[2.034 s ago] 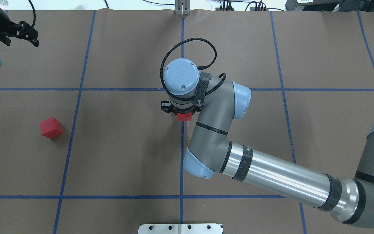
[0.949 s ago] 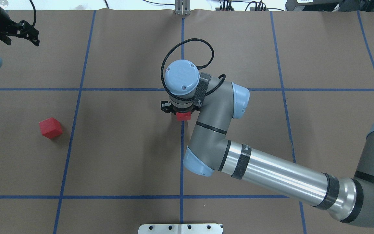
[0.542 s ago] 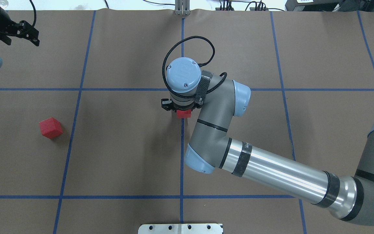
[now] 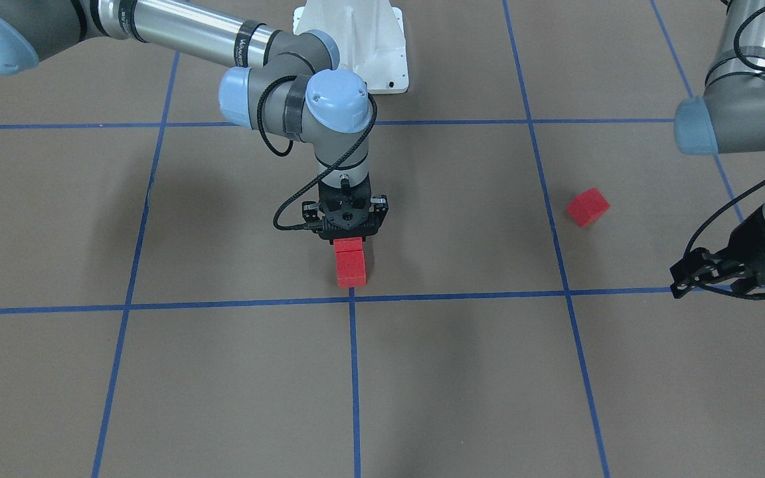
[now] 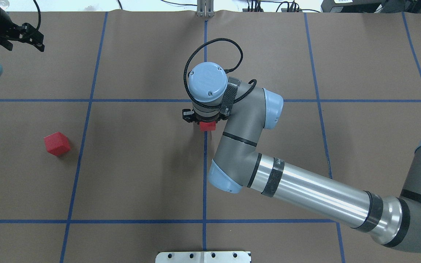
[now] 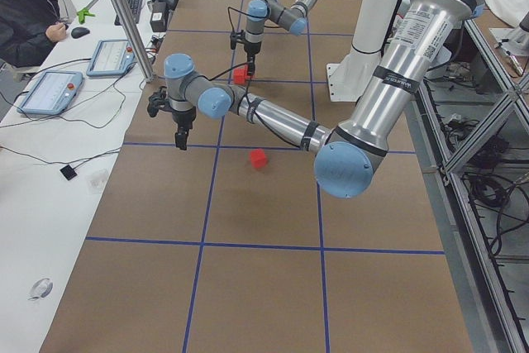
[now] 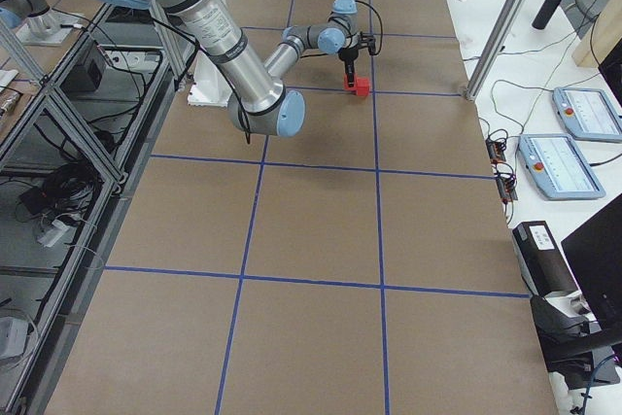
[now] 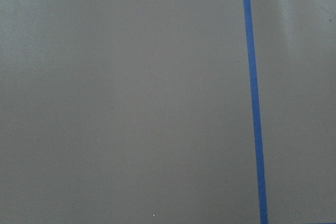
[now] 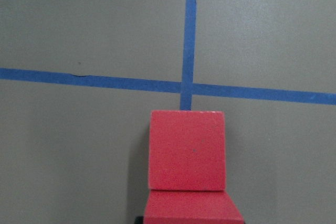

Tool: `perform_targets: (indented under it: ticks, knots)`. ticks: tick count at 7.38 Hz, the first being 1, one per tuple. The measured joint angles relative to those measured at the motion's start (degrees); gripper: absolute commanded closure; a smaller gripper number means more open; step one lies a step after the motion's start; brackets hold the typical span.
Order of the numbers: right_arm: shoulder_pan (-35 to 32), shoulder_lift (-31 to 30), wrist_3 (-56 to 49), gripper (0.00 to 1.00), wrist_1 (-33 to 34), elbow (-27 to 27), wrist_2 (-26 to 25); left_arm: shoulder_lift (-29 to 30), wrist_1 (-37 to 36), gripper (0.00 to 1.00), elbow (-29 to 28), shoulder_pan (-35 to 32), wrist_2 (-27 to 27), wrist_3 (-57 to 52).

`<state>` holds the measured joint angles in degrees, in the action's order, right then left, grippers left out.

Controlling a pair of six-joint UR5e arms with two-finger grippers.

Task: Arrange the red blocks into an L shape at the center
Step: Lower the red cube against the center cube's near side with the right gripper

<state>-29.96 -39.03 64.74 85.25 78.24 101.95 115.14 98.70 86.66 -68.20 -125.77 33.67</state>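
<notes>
Front-facing view: the right gripper (image 4: 347,236) points straight down at the middle of the brown paper (image 4: 157,212). Its jaws are closed around a held red block (image 4: 348,246); the fingers are mostly hidden behind the block. A second red block (image 4: 350,271) lies edge to edge with it on the far side from the robot, so the two form a short straight row. That row ends just short of the center crossing (image 4: 352,300), on the robot's side of it. A third red block (image 4: 588,206) sits alone, turned at an angle, well apart on the robot's left side. The left gripper (image 4: 677,279) hangs farther left, jaws parted and empty.

Overhead view: the right wrist covers the center crossing and the second red block. Only the held red block shows, on the tape line running toward the robot. The third red block is at the left, and the left gripper is at the far left corner.

Left side view: the left gripper hangs above the paper, beyond the third red block. A person (image 6: 25,2) sits at a white desk at the far side.

Right side view: the red pair shows small under the right gripper.

Left wrist view: only brown paper and one blue tape line (image 8: 253,98).

Right wrist view: the held red block is at the bottom edge, the second red block touches it, and the crossing lies just beyond.
</notes>
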Motion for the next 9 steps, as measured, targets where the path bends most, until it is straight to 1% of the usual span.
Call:
perform_targets:
  ticks: [4,5,8,9]
  knots:
    - [0.0,0.0,-0.3,1.00,-0.1,-0.2,0.0,0.0,0.0,0.00,0.0,0.0,0.0,0.0]
    - [0.0,0.0,-0.3,0.97,-0.4,-0.3,0.0,0.0,0.0,0.00,0.0,0.0,0.0,0.0]
    - [0.0,0.0,-0.2,0.73,-3.8,-2.2,-0.1,0.0,0.0,0.00,0.0,0.0,0.0,-0.1]
    - [0.0,0.0,-0.2,0.71,-4.1,-2.3,-0.2,-0.1,0.0,0.00,0.0,0.0,0.0,-0.1]
